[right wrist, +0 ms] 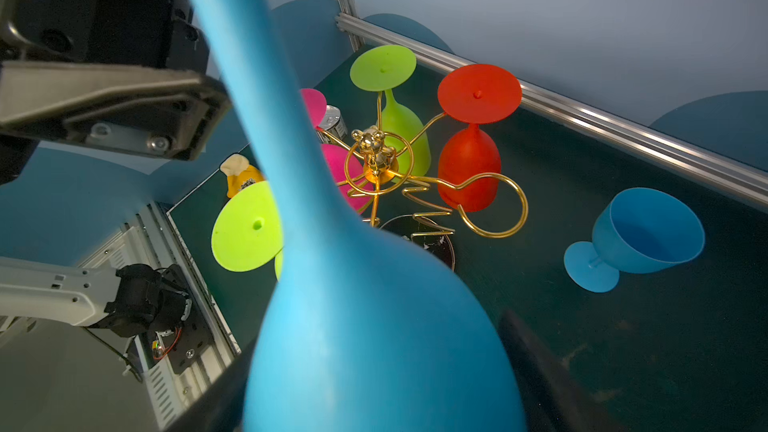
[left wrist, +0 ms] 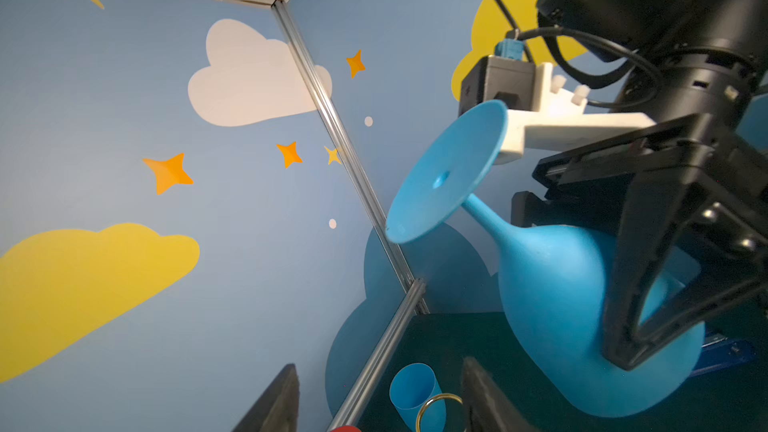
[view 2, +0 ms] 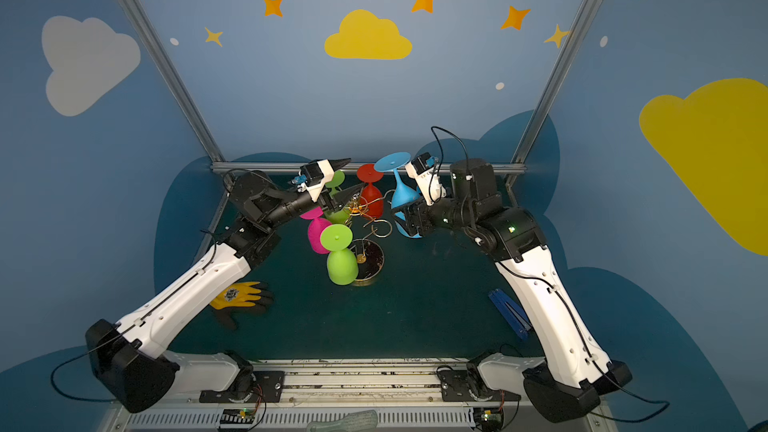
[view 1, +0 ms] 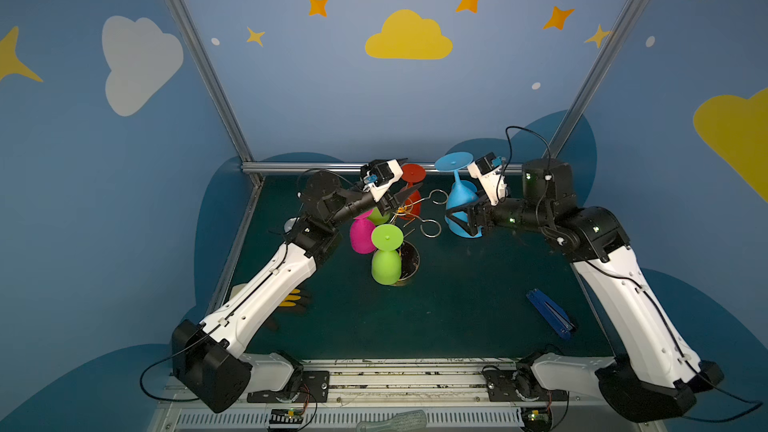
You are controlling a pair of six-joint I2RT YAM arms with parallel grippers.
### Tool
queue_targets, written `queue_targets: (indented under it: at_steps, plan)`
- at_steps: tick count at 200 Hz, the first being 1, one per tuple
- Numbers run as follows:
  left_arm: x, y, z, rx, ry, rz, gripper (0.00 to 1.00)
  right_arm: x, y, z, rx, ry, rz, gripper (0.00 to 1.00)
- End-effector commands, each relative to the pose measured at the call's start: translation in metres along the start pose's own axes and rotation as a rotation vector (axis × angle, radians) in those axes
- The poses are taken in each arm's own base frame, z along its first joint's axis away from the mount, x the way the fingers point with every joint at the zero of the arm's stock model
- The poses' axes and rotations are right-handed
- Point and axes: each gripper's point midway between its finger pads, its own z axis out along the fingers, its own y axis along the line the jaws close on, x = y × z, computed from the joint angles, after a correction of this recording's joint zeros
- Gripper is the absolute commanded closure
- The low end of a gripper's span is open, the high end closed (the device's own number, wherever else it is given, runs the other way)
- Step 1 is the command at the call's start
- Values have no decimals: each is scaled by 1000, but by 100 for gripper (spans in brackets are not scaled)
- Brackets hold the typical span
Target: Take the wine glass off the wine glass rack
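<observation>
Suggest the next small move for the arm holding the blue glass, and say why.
Probably carry the blue glass a little to the left, its foot toward the open left gripper. The right gripper is clamped on its bowl, foot up, and the glass hangs beside the empty loops of the rack, clear of them.

Blue walls (view 1: 332,97) with clouds (view 1: 409,37), stars (view 1: 318,6); dark green tabletop (view 1: 457,305).

Gold wine glass rack (right wrist: 374,151); blue wine glass (view 1: 459,197); red glass (right wrist: 469,164); pink glass (view 1: 361,236); lime glass (view 1: 385,265).
</observation>
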Motion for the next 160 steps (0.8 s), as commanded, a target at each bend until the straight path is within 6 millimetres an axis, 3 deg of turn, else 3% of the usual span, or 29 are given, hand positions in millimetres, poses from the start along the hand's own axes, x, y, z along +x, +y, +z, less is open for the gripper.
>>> queue_targets:
  at_steps: [1, 88, 160]
  plan:
    - [-27, -7, 1, 35, -86, 129, 39, -5, 12, 2, -55, 6, 11, 74]
    - [-36, -9, 8, 44, -107, 161, 47, 1, 35, 21, -127, 75, -13, 78]
    - [-32, -9, 11, 49, -92, 167, 71, 12, 44, 30, -140, 122, -27, 78]
